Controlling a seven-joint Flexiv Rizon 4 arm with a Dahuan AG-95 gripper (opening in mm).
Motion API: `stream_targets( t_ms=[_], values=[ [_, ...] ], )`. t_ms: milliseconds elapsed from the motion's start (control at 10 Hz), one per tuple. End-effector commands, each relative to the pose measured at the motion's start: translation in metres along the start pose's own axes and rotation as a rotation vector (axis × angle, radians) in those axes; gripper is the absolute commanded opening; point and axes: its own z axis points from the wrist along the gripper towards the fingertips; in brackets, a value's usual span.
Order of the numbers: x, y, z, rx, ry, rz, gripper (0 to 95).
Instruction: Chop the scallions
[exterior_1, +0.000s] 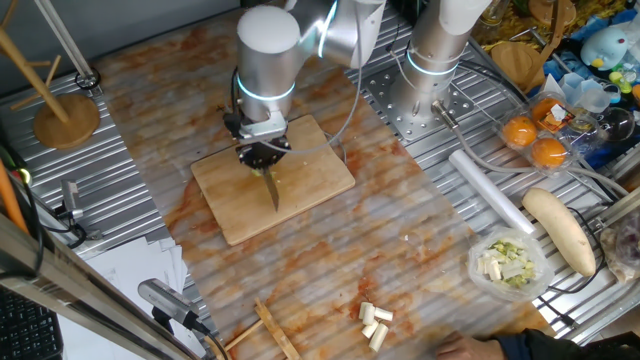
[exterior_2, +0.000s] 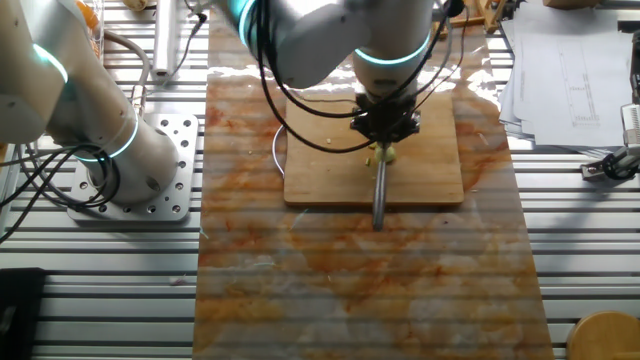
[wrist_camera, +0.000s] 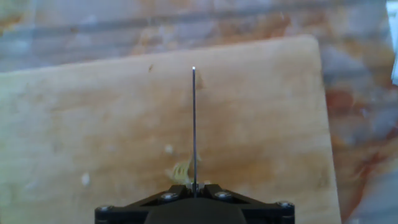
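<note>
Over the middle of the pale rectangular wooden cutting board, the black two-finger gripper clenches a thin steel knife, whose blade runs out along the board. Just beside the blade near the gripper lies a frayed pale green-yellow scallion stub, with small whitish slivers scattered on the board toward its left edge.

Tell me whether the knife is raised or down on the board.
Cannot tell. The knife points out from the end effector over the board; blade-to-board contact isn't visible.
</note>
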Motion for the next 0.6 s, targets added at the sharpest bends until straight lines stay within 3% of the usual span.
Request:
stream_targets(
  t_ms=[100, 200, 400, 600],
  values=[
    [-0.007, 0.003, 0.027, -0.032, 0.011, 0.067, 0.0],
    [-0.007, 0.003, 0.025, -0.035, 0.002, 0.069, 0.0],
    [-0.003, 0.005, 0.03, -0.021, 0.033, 0.05, 0.0],
    [0.014, 0.011, 0.03, -0.013, 0.042, -0.006, 0.0]
  ],
)
